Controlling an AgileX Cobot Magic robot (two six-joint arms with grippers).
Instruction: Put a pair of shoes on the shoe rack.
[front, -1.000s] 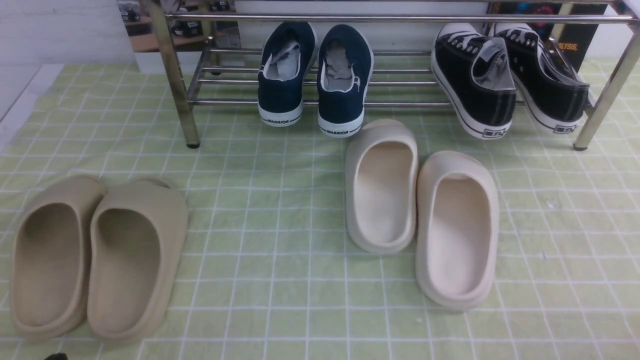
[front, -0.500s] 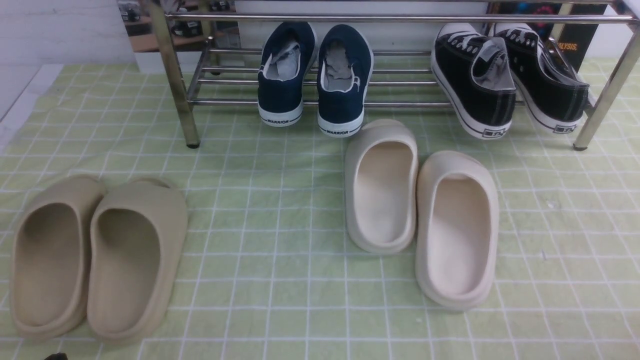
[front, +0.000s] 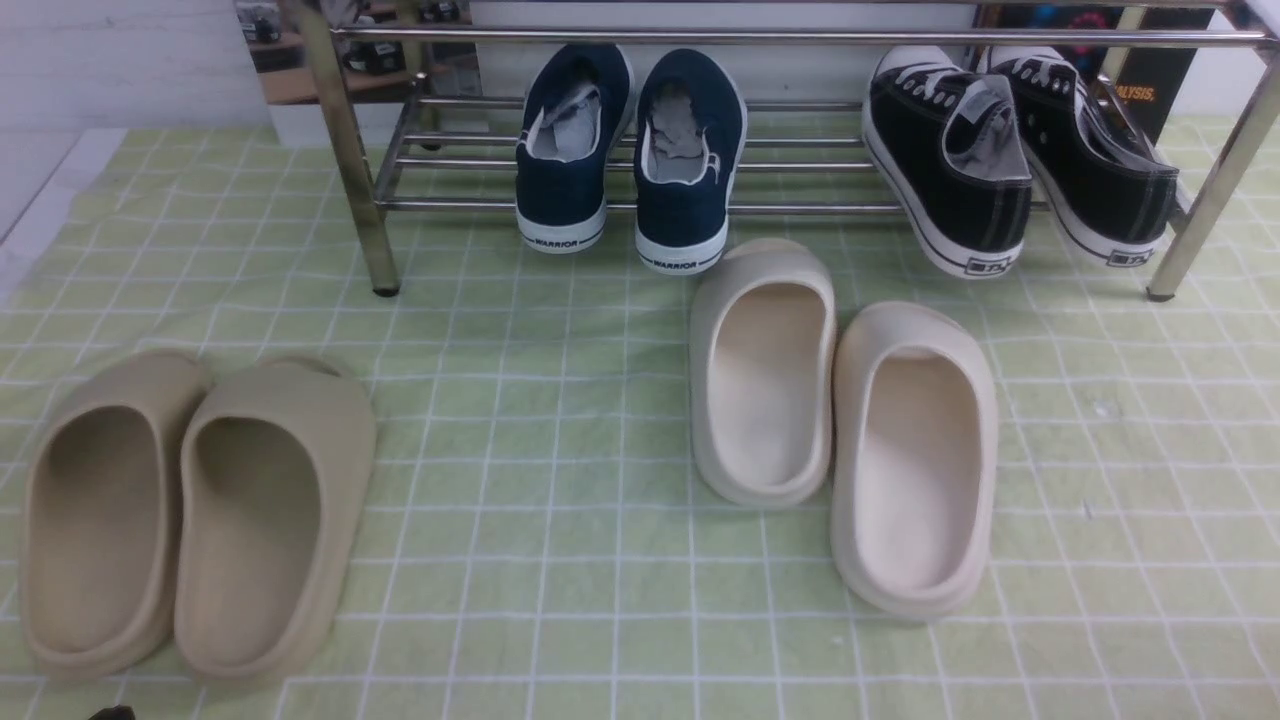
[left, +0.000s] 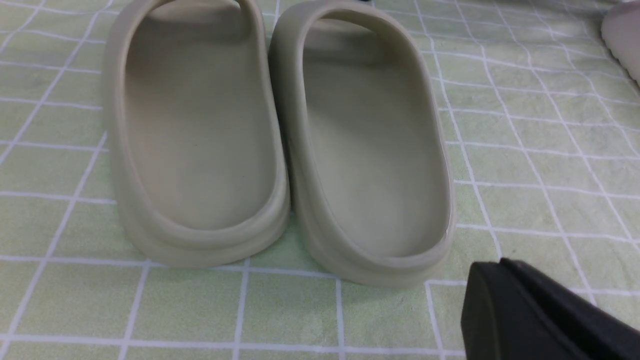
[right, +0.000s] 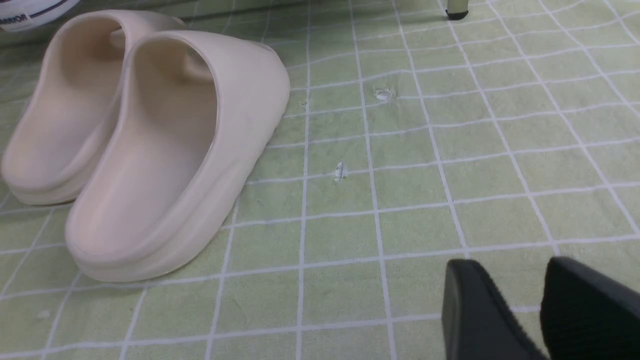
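Note:
The pair of shoes, two navy-blue slip-ons with white soles, rests on the lower rods of the chrome shoe rack (front: 800, 38). The left shoe (front: 565, 160) and the right shoe (front: 688, 170) stand side by side, toes inward, heels over the front rod. A bit of one white heel (right: 30, 10) shows in the right wrist view. My left gripper (left: 492, 267) is shut and empty, low over the cloth just in front of the beige slippers. My right gripper (right: 507, 265) is open with nothing between its fingers, over bare cloth beside the cream slippers.
Two black lace-up sneakers (front: 950, 170) lean on the rack's right side. Cream slippers (front: 765, 370) lie in front of the rack, beige slippers (front: 265, 520) at the near left. A green checked cloth (front: 560, 450) covers the table. A rack foot (right: 456, 10) stands at the far right.

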